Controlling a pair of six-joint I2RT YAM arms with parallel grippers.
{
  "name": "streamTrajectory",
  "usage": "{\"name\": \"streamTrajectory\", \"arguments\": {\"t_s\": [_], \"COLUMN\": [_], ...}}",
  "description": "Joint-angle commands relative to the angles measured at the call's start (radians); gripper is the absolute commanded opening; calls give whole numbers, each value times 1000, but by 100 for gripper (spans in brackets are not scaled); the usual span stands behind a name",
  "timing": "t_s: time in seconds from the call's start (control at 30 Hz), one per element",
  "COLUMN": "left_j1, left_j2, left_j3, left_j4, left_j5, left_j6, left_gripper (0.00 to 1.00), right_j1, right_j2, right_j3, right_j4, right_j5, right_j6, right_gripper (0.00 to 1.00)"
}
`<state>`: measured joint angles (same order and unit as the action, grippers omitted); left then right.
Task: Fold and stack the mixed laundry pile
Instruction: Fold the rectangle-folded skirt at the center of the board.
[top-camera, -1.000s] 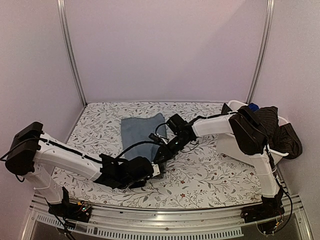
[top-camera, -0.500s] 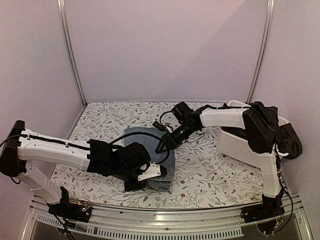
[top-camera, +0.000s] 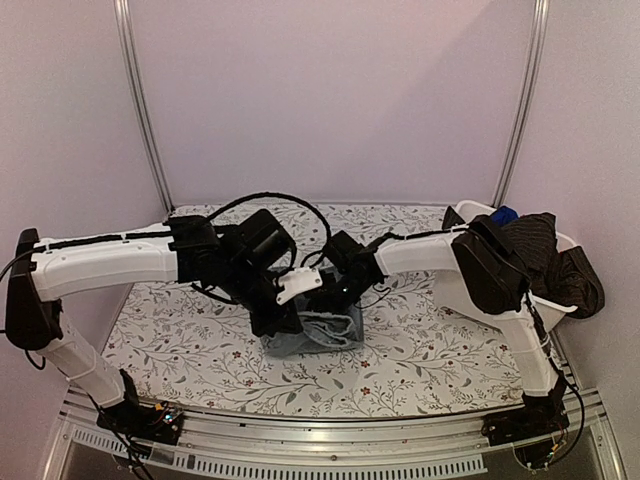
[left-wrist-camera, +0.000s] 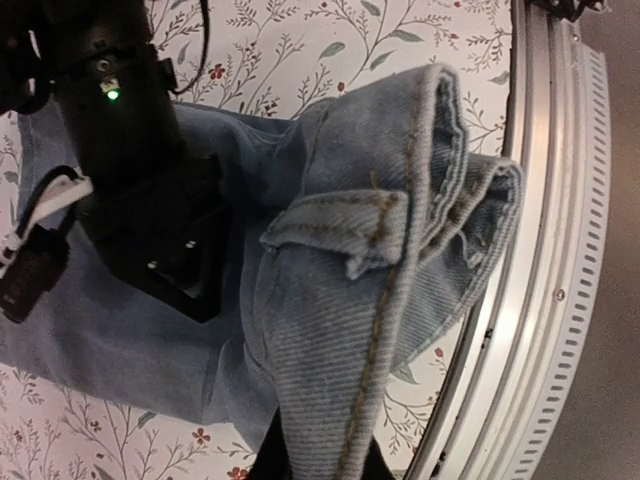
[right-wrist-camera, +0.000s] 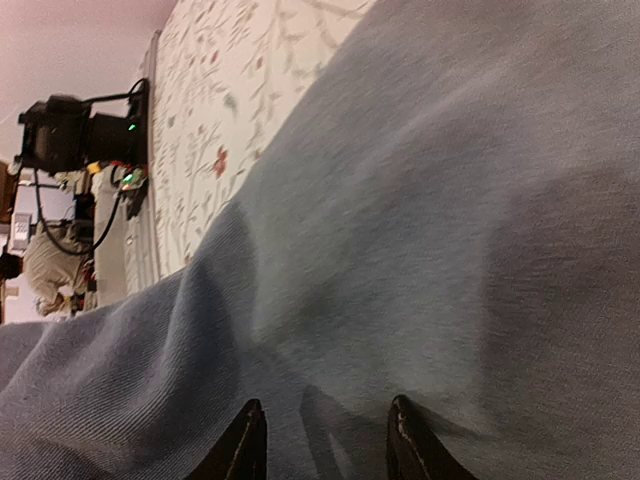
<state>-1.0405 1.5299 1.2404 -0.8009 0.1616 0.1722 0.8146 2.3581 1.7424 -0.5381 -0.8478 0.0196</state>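
The light blue denim piece (top-camera: 318, 336) lies bunched on the floral table cover (top-camera: 190, 345) near the front middle. My left gripper (top-camera: 280, 322) is shut on a hemmed edge of it. In the left wrist view, that fold of the denim piece (left-wrist-camera: 350, 300) rises out of my left gripper (left-wrist-camera: 320, 465), which the cloth mostly hides. My right gripper (top-camera: 336, 298) stands open over the same garment. Its dark fingertips (right-wrist-camera: 403, 432) sit at the smooth denim (right-wrist-camera: 420, 200), and my right gripper (right-wrist-camera: 325, 438) has nothing pinched between its jaws. More of the pile, dark cloth (top-camera: 560, 262) and royal blue cloth (top-camera: 505, 213), sits at the right.
A white plastic bin (top-camera: 468, 292) stands at the right edge with the dark garments draped over it. The table's metal front rail (left-wrist-camera: 530, 300) runs close to the lifted denim. The right arm's black wrist (left-wrist-camera: 150, 200) lies over the cloth's right part.
The denim has gone from lying flat at the back middle to a bunched heap nearer the front. My left arm has risen and swung toward the back, holding its edge. The right gripper stays on it.
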Motion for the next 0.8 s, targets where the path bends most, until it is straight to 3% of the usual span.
{"name": "streamTrajectory", "arguments": {"t_s": [0.0, 0.23, 0.33, 0.43, 0.77], "left_j1": [67, 141, 154, 157, 172], "left_j2": [23, 44, 47, 70, 202], "left_j3": [95, 134, 117, 123, 231], "left_j4": [-23, -40, -33, -33, -38], "left_j5": [24, 19, 14, 32, 59], "left_j6": [33, 92, 103, 121, 186], "left_gripper": [0, 0, 0, 0, 0], "right_j1": [44, 90, 86, 52, -132], "right_j2": [-7, -101, -139, -156, -96], "right_j3": [-98, -187, -183, -134, 149], "right_j4": [-1, -35, -55, -68, -56], "right_j5": [-48, -60, -45, -12, 187], "right_j6": [-44, -85, -110, -103, 57], "right_gripper": [39, 39, 44, 50, 57]}}
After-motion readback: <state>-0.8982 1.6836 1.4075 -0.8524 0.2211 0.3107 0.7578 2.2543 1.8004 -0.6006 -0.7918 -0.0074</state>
